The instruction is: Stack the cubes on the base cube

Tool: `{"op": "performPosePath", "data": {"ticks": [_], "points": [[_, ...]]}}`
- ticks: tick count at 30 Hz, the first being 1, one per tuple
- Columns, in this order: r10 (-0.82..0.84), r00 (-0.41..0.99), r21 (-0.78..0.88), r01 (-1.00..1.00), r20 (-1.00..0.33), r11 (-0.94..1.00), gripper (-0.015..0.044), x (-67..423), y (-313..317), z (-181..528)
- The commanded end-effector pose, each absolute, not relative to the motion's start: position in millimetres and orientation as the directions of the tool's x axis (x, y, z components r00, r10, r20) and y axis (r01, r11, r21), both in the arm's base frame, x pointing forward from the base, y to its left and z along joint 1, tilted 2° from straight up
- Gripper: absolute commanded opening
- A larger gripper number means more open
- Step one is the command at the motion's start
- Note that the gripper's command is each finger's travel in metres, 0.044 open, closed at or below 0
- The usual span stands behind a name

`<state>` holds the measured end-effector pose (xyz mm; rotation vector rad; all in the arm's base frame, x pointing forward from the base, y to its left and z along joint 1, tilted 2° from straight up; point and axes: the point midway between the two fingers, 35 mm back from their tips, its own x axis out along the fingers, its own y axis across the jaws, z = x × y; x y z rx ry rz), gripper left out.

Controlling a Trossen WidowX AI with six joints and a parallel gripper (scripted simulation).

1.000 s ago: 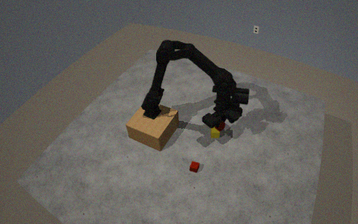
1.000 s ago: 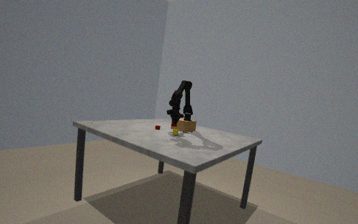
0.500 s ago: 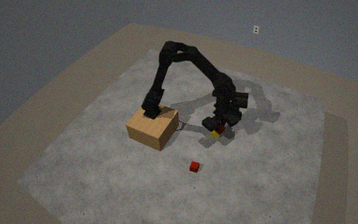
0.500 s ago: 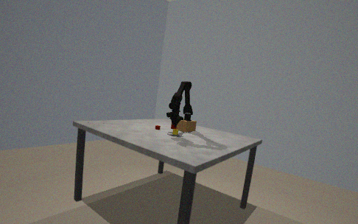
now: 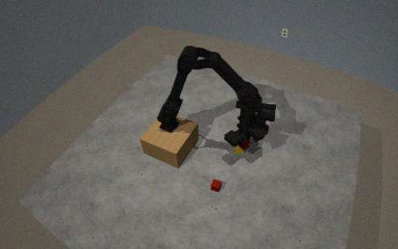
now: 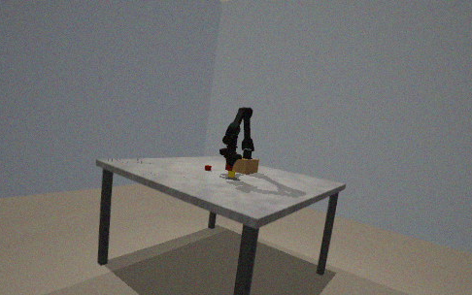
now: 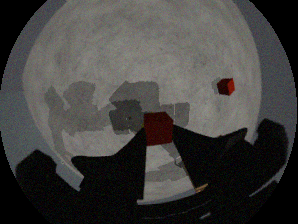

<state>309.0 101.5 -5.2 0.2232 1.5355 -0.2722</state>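
Observation:
The yellow base cube stands on the grey table top to the right of the arm's pedestal. My gripper is shut on a red cube and holds it right above the base cube; I cannot tell whether the two touch. The base cube is hidden in the wrist view. The second red cube lies loose on the table, well in front of the base cube.
A tan box carries the arm's foot, left of the base cube. The table's edges lie far from the cubes.

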Motion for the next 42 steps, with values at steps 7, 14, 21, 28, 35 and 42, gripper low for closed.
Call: {"op": "performPosePath", "data": {"ticks": [7, 14, 21, 28, 35, 42], "points": [[-0.032, 0.014, -0.026, 0.307, -0.999, 0.951, 0.0105, 308.9, 101.8, -6.7], [-0.032, 0.014, -0.026, 0.307, -0.999, 0.951, 0.0157, 308.9, 101.8, -6.7], [-0.032, 0.014, -0.026, 0.307, -0.999, 0.951, 0.0205, 308.9, 101.8, -6.7], [-0.034, 0.014, -0.028, 0.310, -0.999, 0.950, 0.0205, 308.7, 101.9, 5.8], [-0.034, 0.014, -0.028, 0.310, -0.999, 0.950, 0.0205, 308.7, 102.1, 13.2], [-0.034, 0.014, -0.028, 0.310, -0.999, 0.950, 0.0205, 308.6, 102.4, 20.7]]}}
